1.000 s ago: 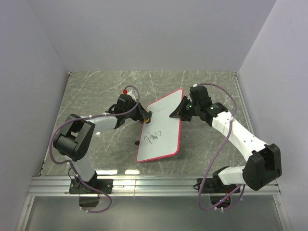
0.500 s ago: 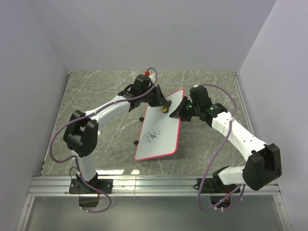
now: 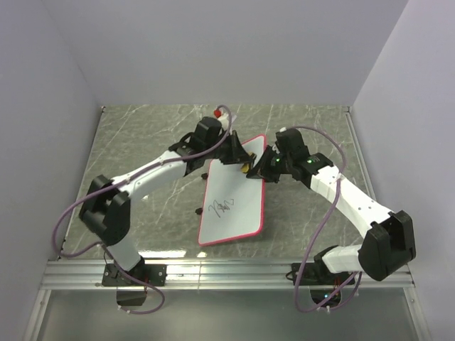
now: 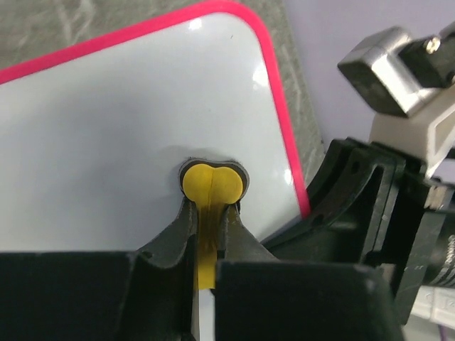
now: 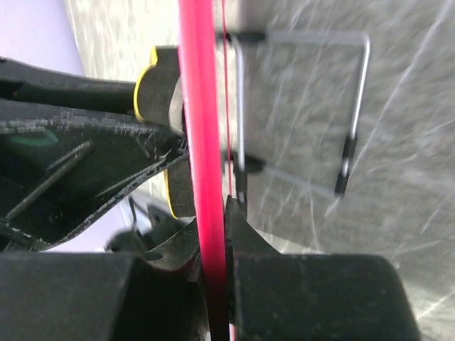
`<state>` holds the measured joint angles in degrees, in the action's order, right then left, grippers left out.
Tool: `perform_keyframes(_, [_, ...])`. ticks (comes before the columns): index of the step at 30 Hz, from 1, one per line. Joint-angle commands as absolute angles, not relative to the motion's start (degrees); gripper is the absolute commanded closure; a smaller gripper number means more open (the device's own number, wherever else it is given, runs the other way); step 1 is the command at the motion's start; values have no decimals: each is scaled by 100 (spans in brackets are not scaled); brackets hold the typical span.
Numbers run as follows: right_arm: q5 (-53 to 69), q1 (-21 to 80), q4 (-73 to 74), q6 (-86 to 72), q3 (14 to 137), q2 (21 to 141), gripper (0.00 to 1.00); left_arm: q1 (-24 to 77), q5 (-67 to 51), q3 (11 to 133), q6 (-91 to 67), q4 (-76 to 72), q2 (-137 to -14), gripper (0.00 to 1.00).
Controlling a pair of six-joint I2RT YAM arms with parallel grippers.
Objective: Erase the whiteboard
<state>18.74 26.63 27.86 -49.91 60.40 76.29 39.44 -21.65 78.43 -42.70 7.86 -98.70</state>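
The whiteboard [image 3: 234,213] is a white board with a pink-red rim, held tilted over the table, with a dark scribble [image 3: 222,207] near its middle. My left gripper [image 3: 244,168] is shut on a small yellow eraser [image 4: 213,183], whose head presses on the whiteboard [image 4: 128,121] near its far right corner. My right gripper [image 3: 261,170] is shut on the whiteboard's right edge, and the red rim [image 5: 202,142] runs between its jaws. The eraser [image 5: 146,92] shows just behind that rim.
A thin wire stand [image 5: 306,114] sticks out from the board's back over the grey marbled table [image 3: 142,142]. A small dark piece [image 3: 201,211] lies by the board's left edge. Walls close in on three sides; a metal rail [image 3: 227,273] runs along the near edge.
My left arm swung from the board's left edge up to its far right corner, carrying the eraser. The board's near end shifted slightly left. The right gripper kept its hold.
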Motion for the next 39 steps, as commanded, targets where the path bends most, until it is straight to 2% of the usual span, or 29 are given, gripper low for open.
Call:
perform_keyframes(1, [1793, 2909, 2540, -4623, 6196, 8050, 100, 4447, -2953, 6945, -4167, 2100, -9010, 100])
perform_keyframes(6, [1522, 2918, 2830, -4702, 6460, 8279, 100, 4517, -2936, 6224, -4078, 2645, -8018, 100])
perform_keyframes(12, [871, 2927, 3198, -4781, 6565, 8253, 100, 4518, -2523, 6213, -4315, 2891, -7234, 100])
perform_keyframes(23, [791, 2936, 3252, -4904, 6811, 8499, 100, 4535, -2347, 5854, -5080, 1961, -7338, 100])
perform_keyframes(39, [914, 3050, 3199, -5001, 6724, 8385, 100, 4149, -1125, 3640, -5396, 765, -7471, 100])
